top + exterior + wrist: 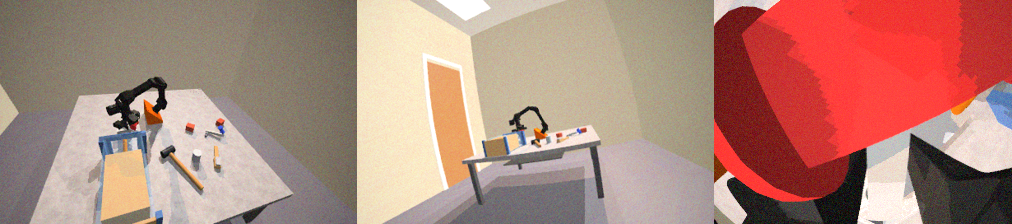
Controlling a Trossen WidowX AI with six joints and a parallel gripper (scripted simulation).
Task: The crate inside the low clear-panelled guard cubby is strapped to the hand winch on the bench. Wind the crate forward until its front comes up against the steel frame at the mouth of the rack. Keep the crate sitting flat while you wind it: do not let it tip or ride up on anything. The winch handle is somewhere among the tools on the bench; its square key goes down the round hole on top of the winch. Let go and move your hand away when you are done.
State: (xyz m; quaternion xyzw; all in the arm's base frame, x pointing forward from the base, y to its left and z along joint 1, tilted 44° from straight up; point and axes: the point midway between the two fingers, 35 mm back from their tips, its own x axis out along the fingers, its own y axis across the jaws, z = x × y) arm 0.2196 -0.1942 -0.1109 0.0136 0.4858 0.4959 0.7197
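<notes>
Pale tabletop [247, 181] [550, 148]: one hammer [186, 170] [536, 142], two red blocks [190, 127] [220, 122] [558, 135] [583, 129], one orange wedge [152, 115] [539, 133] beside arm. Gripper [131, 126] [886, 140] clamped on red piece [134, 126] [879, 70], near blue frame [122, 134] [523, 137].

Wood-look hammer handle [186, 170], matt and smooth.
The red piece [134, 126] [879, 75] looks like matt plastic; the surface [247, 177] [554, 147] looks mottled.

We observe one black arm [141, 87] [531, 108], arched high from its foot at right, elbow uppermost, forearm reaching left. The wrist is angled downward left of the scene's centre. Gripper [127, 124] [886, 140]: partly closed, clamped on something; its dark, pointed fingertips stand apart.
</notes>
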